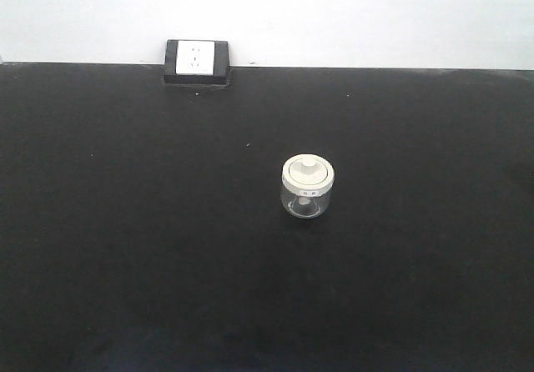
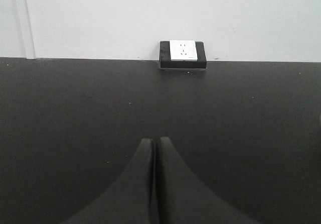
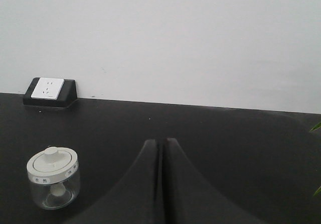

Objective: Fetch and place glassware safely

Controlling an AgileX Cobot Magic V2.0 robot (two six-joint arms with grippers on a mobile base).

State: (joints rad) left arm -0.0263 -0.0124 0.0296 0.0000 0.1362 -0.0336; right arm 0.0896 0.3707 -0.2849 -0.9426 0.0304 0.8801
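The glassware, a small squat clear jar [image 1: 307, 188] with a cream-white knobbed lid, stands upright on the black tabletop a little right of centre. In the right wrist view the jar [image 3: 53, 185] sits at the lower left, well to the left of my right gripper [image 3: 161, 141], which is shut with nothing between its black fingers. My left gripper [image 2: 154, 140] is also shut and empty; no jar shows in its view. Neither gripper appears in the front view.
A black block with a white wall socket [image 1: 196, 61] sits at the table's back edge against the white wall, also in the wrist views as the socket [image 2: 182, 53] and socket [image 3: 49, 91]. A green leaf tip [image 3: 316, 126] pokes in at far right.
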